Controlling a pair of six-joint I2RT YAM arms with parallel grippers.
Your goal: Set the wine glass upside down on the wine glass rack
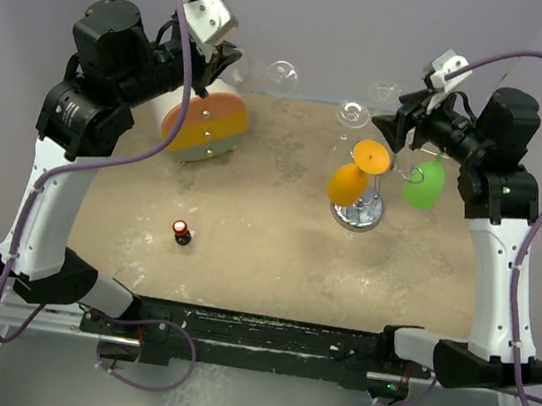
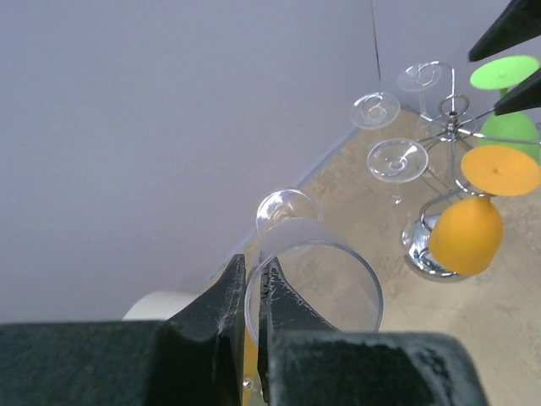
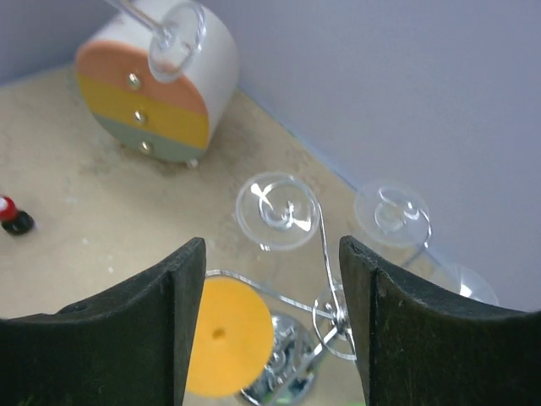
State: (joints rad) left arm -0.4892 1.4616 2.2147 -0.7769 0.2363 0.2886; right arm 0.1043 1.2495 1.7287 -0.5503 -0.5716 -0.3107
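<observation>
We see even, diffuse light from above in all three views, bright enough that the sandy tan table top (image 1: pixel 264 253) shows only faint, soft-edged shadows. Small glints sit on the round chrome base of the silver wire wine glass rack (image 1: pixel 357 213) and on the rim of the clear wine glass (image 2: pixel 321 279). In the right wrist view the black fingers (image 3: pixel 118 338) of the right gripper (image 3: pixel 270 247) look slightly soft.

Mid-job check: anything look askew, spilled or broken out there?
Nothing is spilled or broken. One oddity: the left gripper pinches the clear wine glass by its rim wall alone, and it lies sideways in the air. The wine glass rack stands upright.
</observation>
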